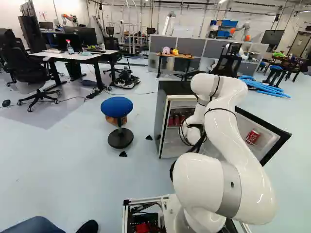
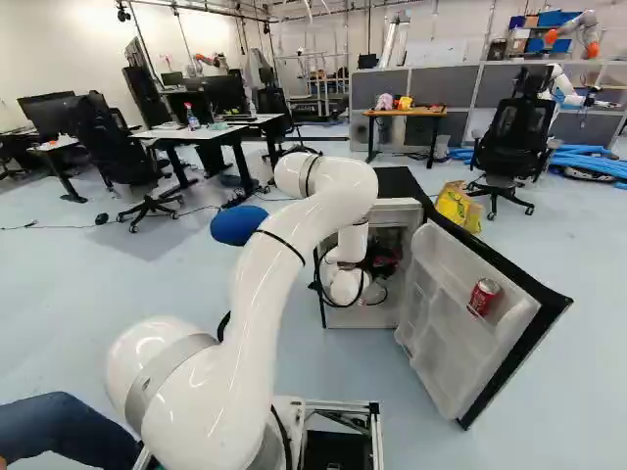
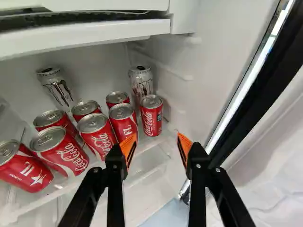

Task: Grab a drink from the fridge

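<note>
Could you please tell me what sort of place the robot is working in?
It looks like a robotics lab or workshop: another robot arm stands at the back, desks with monitors stand at the left of the left base view, and grey partitions divide the room.

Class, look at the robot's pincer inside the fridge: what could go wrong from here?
The open pincer could knock the neighbouring can if it goes for the end can; they stand very close. The front cans sit near the shelf edge, so a nudge might tip one off. Backing out, the arm might bump the open door.
</note>
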Robot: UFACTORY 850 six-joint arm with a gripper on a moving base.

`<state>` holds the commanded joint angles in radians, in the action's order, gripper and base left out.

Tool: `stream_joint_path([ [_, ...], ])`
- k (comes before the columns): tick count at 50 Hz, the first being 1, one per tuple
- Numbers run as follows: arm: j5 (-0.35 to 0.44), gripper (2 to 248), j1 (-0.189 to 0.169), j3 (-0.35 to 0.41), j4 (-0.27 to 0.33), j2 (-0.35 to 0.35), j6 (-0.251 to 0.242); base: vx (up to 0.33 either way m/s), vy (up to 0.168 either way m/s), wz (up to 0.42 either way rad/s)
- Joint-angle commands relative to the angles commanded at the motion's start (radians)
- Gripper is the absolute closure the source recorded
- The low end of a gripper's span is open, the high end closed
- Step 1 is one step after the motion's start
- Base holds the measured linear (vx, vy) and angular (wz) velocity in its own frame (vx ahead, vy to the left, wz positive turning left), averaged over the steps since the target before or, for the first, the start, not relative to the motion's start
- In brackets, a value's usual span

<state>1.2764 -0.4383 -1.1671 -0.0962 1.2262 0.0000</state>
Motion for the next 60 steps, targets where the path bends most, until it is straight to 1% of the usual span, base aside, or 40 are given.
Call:
stream_joint_path([
  [13,0.0,109,-0.004,-0.024,0.001,0.013,0.0,0.0,0.0,0.0],
  [20,0.0,109,-0.008,-0.042,0.013,0.022,0.0,0.0,0.0,0.0],
  [39,0.0,109,-0.019,-0.094,0.071,0.05,0.0,0.0,0.0,0.0],
  [60,0.0,109,-0.041,-0.146,0.14,0.078,0.0,0.0,0.0,0.0],
])
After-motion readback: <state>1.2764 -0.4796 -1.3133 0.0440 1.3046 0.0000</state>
